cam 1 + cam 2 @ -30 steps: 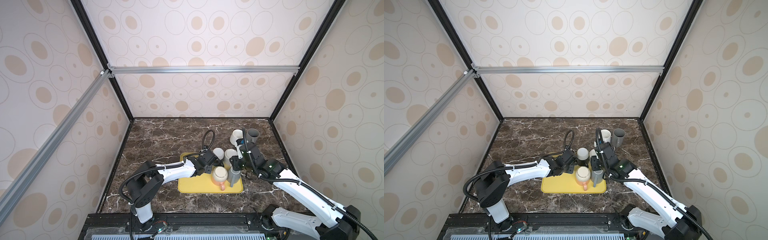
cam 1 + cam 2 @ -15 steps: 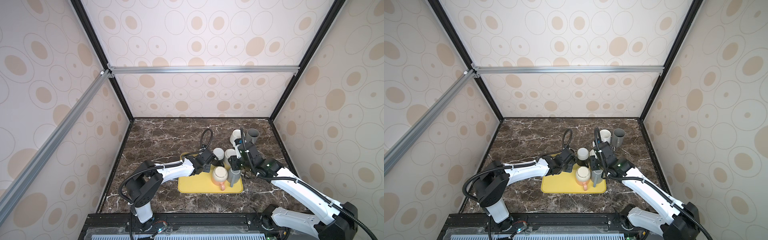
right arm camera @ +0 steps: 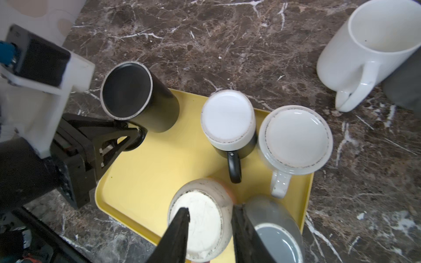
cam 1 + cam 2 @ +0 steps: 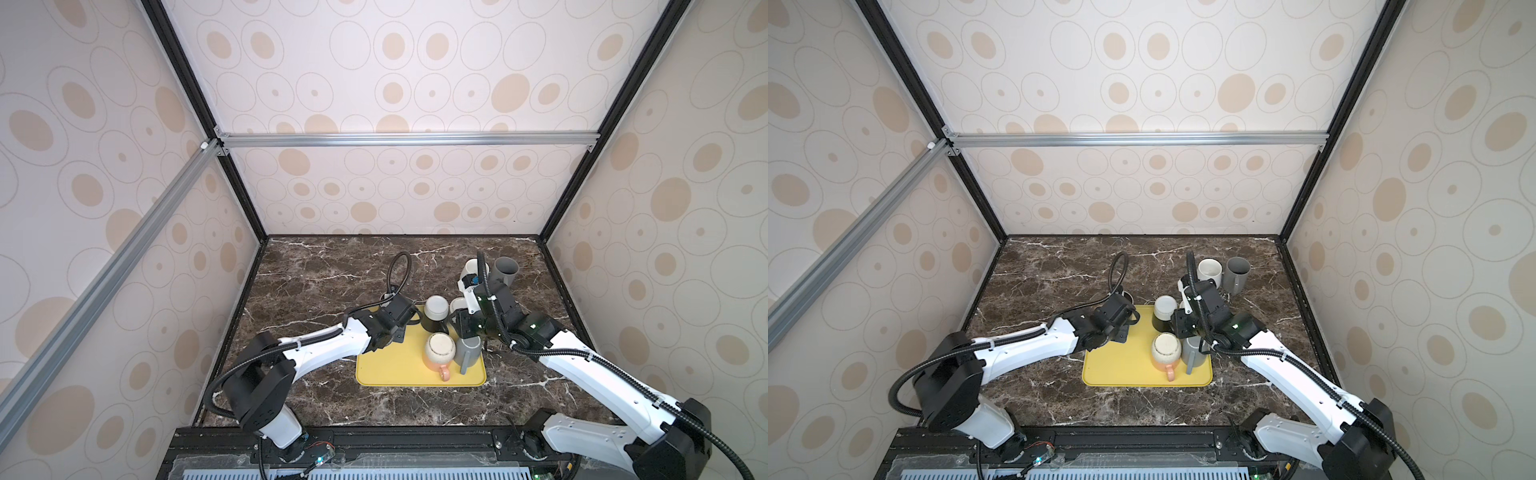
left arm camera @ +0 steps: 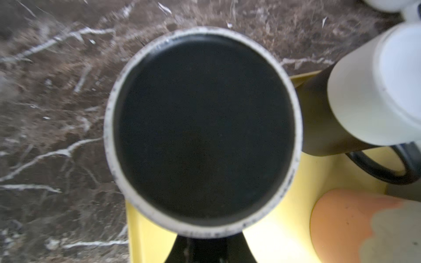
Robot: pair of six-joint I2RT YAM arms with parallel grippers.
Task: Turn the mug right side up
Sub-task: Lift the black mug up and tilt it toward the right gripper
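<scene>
Top views: your left arm [image 4: 324,345] hides nearly all of the black mug [image 3: 139,100]. The left wrist view is blurred and its jaws are cut off. The mug is bottom-up and tilted at the 11 o'clock corner of the yellow tray [image 4: 395,374]. The left gripper [image 3: 132,136] has its jaws clenched on the mug's handle. The right gripper [image 3: 210,211] has its jaws parted, grasping nothing, over the speckled mug [image 3: 200,205]. The black mug is at its 11 o'clock.

Blurred black mug [image 5: 202,132] hides its handle and most of my left jaws in that wrist view. Beside my right jaws, the grey mug [image 3: 280,232] is cut off.
</scene>
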